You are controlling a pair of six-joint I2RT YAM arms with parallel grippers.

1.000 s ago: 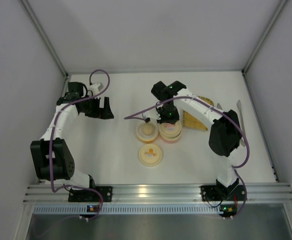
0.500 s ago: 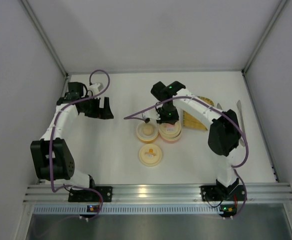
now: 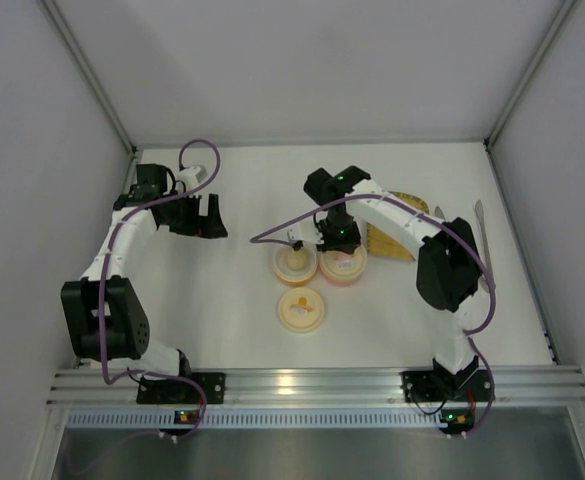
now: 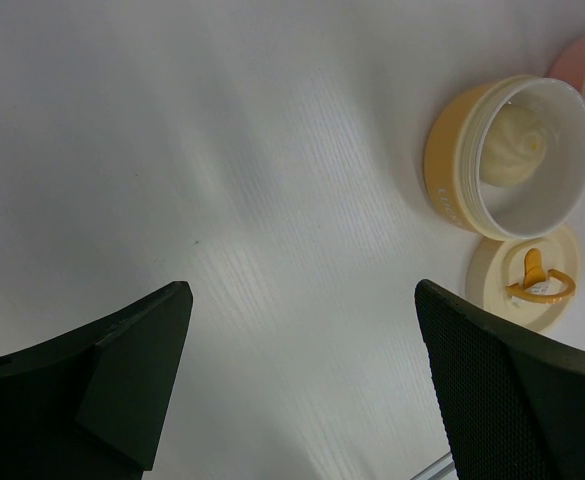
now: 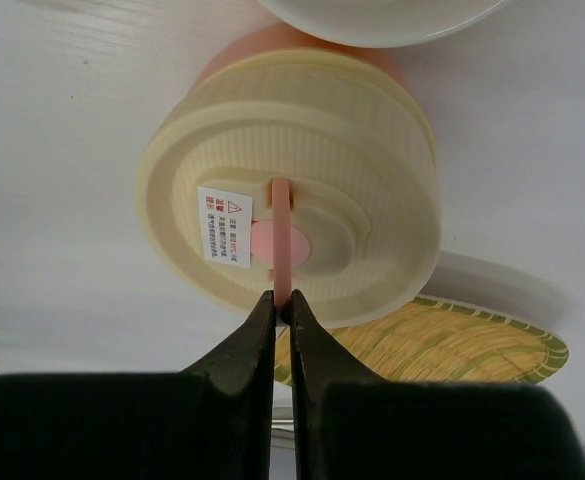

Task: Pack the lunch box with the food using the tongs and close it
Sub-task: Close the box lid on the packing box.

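Over pink tub (image 5: 232,58), lid (image 5: 352,150) is pinched by right end effector (image 5: 282,300).
Nudged slightly just now toward seating; left end effector (image 4: 302,300) is held open.

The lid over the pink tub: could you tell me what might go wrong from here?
1. The right tool pinches only the thin pink tab, so the lid may tilt and seat crookedly on the pink tub.
2. The open cream-yellow tub stands close beside; a sideways shove could knock it.
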